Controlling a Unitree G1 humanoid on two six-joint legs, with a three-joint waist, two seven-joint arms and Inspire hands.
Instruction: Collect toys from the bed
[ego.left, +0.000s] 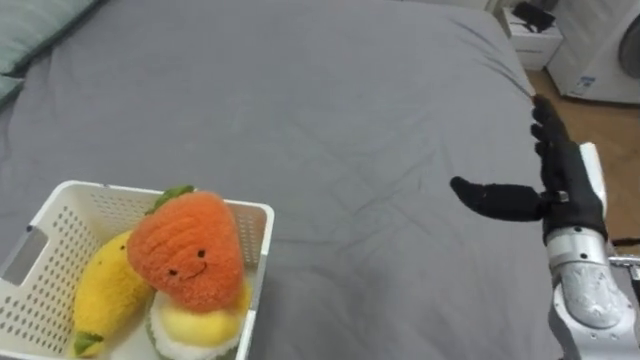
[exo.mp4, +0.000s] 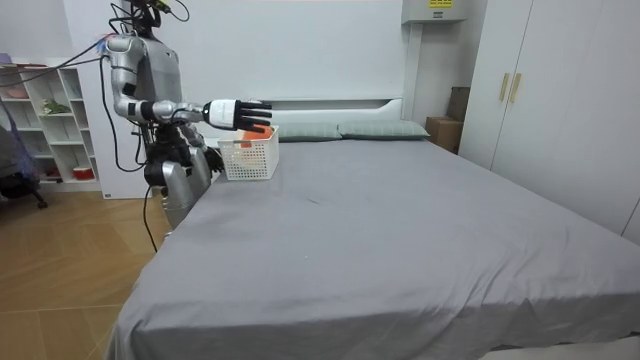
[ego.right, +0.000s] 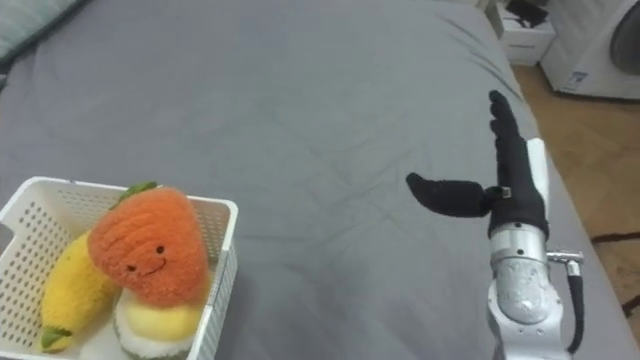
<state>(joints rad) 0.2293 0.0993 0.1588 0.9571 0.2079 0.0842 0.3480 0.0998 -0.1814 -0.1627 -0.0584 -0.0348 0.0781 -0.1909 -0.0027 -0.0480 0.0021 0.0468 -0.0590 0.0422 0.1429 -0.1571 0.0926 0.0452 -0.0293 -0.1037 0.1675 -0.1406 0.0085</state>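
A white slotted basket (ego.left: 255, 232) (ego.right: 226, 222) (exo.mp4: 248, 160) rests on the grey bed (ego.left: 360, 120) at the lower left of the eye views. Inside it lie an orange strawberry-shaped plush with a smiling face (ego.left: 187, 249) (ego.right: 150, 245), a yellow banana-like plush (ego.left: 103, 293) (ego.right: 68, 290) and a pale round plush (ego.left: 200, 327) under the orange one. My right hand (ego.left: 562, 175) (ego.right: 515, 180) (exo.mp4: 238, 113) hovers above the bed to the right of the basket, fingers straight, thumb spread, holding nothing.
The grey sheet stretches wide between basket and hand. Pillows (exo.mp4: 375, 130) lie at the headboard. A white bedside cabinet (ego.left: 535, 40) and a white appliance (ego.left: 600, 50) stand beyond the bed's right edge. I stand at the bedside by white shelves (exo.mp4: 45, 125).
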